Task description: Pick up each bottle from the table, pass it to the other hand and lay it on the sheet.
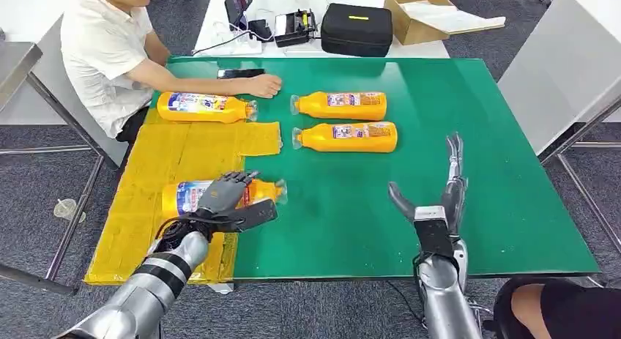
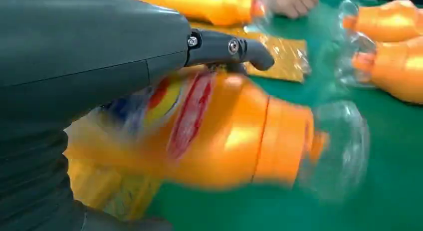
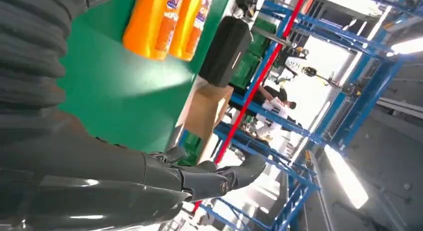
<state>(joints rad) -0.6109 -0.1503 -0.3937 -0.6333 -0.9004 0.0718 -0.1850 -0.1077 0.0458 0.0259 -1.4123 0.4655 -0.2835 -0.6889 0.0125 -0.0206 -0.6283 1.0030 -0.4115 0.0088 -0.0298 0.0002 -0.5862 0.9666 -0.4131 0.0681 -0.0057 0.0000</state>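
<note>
Now left robot hand [image 1: 228, 198] hovers over bottle [image 1: 183, 195] on sheet [image 1: 146, 178].

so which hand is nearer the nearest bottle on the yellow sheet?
Left. The left hand is open just over that bottle; the right hand hovers open over the green mat, well aside.

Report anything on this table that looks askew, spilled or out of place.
Nothing spilled or damaged. The yellow sheet hangs over the table's near-left edge, uneven. The bottle under the left hand lies with its cap end off the sheet, over the green mat.
</note>
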